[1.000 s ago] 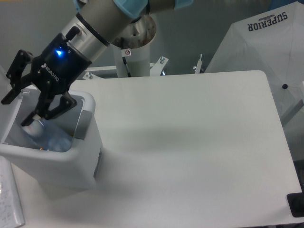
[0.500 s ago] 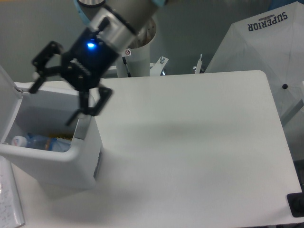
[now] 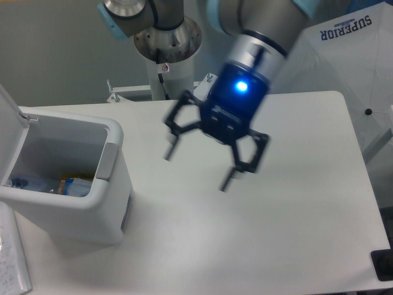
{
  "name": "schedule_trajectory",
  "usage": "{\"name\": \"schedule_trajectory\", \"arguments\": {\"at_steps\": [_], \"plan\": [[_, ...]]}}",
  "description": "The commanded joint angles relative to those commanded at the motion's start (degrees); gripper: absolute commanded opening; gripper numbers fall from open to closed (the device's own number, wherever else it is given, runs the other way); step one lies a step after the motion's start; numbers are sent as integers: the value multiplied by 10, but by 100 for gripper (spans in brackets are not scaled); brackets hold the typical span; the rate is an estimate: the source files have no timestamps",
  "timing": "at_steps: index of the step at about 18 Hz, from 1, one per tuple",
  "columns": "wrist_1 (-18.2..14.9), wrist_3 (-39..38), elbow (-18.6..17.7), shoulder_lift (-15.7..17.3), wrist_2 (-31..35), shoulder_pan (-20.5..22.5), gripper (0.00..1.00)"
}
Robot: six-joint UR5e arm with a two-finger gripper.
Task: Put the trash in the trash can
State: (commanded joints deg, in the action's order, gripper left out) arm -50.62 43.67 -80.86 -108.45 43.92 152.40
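The white trash can (image 3: 110, 203) stands at the table's left with its lid up. Inside it, near the bottom, lies the crushed clear bottle (image 3: 58, 185) with a red-and-blue label. I can make out the yellow-orange wrapper beside it. My gripper (image 3: 198, 168) hangs above the middle of the table, well to the right of the can, blurred by motion. Its fingers are spread wide and nothing is between them.
The arm's white base column (image 3: 167, 55) rises behind the table's far edge. A white fabric cover printed SUPERIOR (image 3: 344, 55) stands off the right side. A white paper-like sheet (image 3: 12, 261) lies at the front left corner, and a small black object (image 3: 384, 265) at the front right.
The gripper has swung right, from over the can's rim to above the middle of the table, still open and empty. The bottle has settled lower in the can.
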Motion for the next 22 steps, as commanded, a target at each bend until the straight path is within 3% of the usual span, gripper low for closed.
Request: {"name": "schedule_trajectory", "arguments": {"at_steps": [4, 6, 13, 15, 18, 22], "plan": [[0, 30, 8, -26, 127, -2, 100], [-2, 45, 7, -34, 157, -3, 100], [-12, 118, -14, -38, 319, -6, 100], [-26, 161, -14, -40, 360, -17, 100], [-77, 237, -12, -44, 408, -28, 100], [-141, 246, 10, -44, 417, -28, 100]]}}
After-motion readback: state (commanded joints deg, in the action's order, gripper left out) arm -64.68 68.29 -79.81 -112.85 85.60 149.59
